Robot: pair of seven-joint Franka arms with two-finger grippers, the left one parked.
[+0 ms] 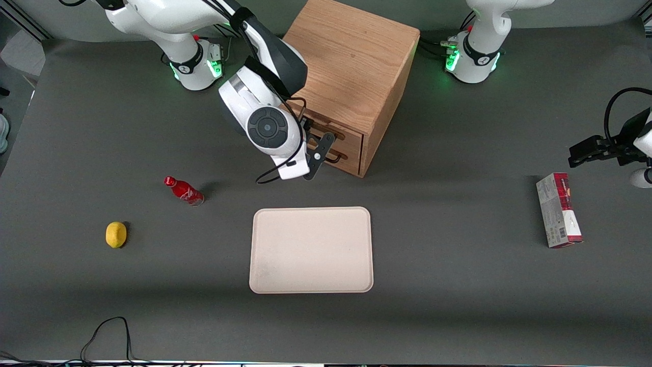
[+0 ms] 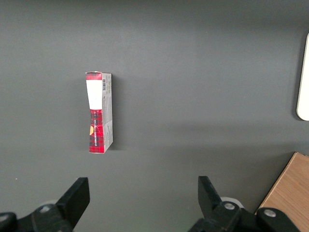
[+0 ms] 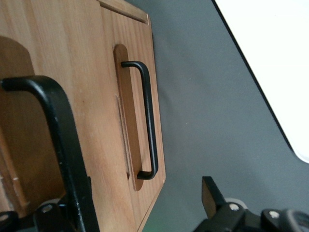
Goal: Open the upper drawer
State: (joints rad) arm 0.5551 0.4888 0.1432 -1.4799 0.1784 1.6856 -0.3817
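Oak upper drawer [image 1: 333, 133] looks stiff, so we hook its thin black handle [image 3: 58, 145] between the gripper [image 1: 318, 153]'s parted fingers.

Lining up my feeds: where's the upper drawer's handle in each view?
Front view: upper drawer's handle on the cabinet face, the open gripper right at it.
Right wrist view: the thick black bar closest to the camera; the thinner one is the lower drawer's handle.
Left wrist view: not in it; only a cabinet corner shows.
Shared landmark: the beige tray, also seen as a pale edge and a white slab.
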